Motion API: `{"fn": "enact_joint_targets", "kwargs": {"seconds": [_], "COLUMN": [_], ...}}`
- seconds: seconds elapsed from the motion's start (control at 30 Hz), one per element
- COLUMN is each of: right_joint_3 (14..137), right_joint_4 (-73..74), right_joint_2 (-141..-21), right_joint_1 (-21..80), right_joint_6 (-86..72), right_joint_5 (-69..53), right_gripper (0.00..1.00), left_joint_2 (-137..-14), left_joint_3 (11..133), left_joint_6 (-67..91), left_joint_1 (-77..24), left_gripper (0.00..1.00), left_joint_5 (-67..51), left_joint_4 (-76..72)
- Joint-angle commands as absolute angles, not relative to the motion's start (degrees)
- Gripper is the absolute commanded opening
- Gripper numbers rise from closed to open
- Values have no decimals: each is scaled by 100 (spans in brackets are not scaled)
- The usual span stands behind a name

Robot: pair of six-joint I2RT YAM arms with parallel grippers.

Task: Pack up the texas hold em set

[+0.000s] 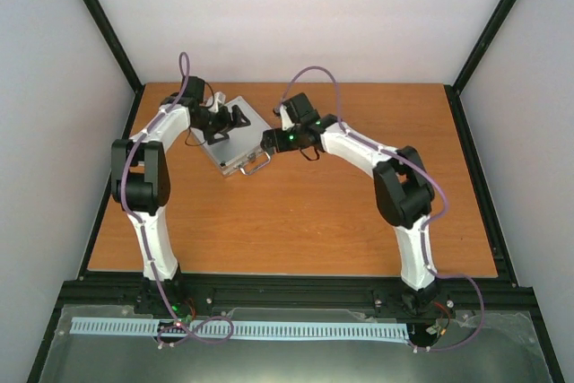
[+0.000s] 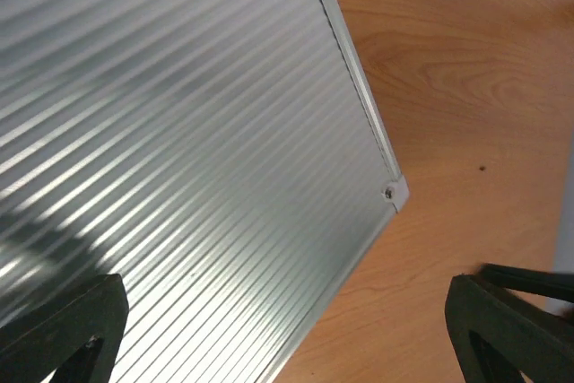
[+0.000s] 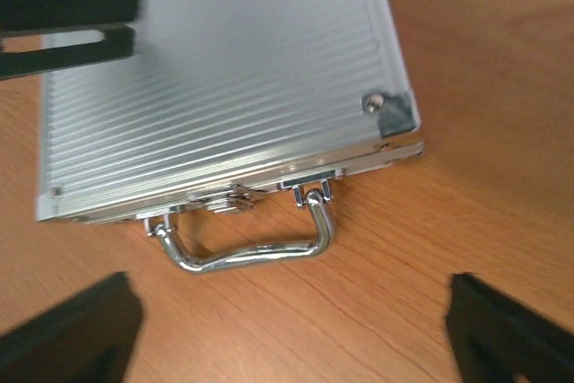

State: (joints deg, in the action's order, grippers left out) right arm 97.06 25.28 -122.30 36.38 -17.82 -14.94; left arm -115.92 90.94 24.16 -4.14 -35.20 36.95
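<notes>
The silver ribbed aluminium case (image 1: 240, 143) lies flat and closed at the back left of the wooden table, its chrome handle (image 1: 257, 164) pointing toward the near side. My left gripper (image 1: 221, 119) is open just above the lid; the lid (image 2: 179, 150) fills its wrist view, with one finger (image 2: 63, 334) over the lid and the other over bare wood. My right gripper (image 1: 269, 142) is open and empty, hovering by the handle (image 3: 251, 253) and the case front edge (image 3: 224, 87). Chips, dice, button and card decks are out of view.
The wooden table (image 1: 314, 221) is bounded by black frame rails (image 1: 296, 289) at the near edge and along both sides, with white walls behind. The left gripper's black fingers (image 3: 72, 6) show over the lid in the right wrist view.
</notes>
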Motion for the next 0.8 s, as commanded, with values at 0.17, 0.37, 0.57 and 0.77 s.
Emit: {"fn": "enact_joint_targets", "kwargs": {"seconds": [0.17, 0.37, 0.57, 0.77], "right_joint_3": [9417, 9037, 8780, 8448], "right_joint_4": [3602, 3879, 4187, 4123], "right_joint_2": [-10889, -10194, -9732, -9272], "right_joint_1": [3559, 3511, 3489, 3472], "right_joint_6": [-1310, -1180, -1196, -1304], "right_joint_5": [-534, -85, 379, 423], "right_gripper": [100, 100, 100, 100], "left_joint_2": [-11426, -10916, -10184, -9851], "left_joint_3": [10564, 10885, 10357, 10168], "left_joint_6": [2045, 1661, 1257, 1180], "left_joint_1": [-409, -405, -406, -407], "left_gripper": [100, 100, 100, 100], "left_joint_5": [-2421, -1825, -1120, -1134], "left_joint_4": [4831, 5244, 5251, 5223]}}
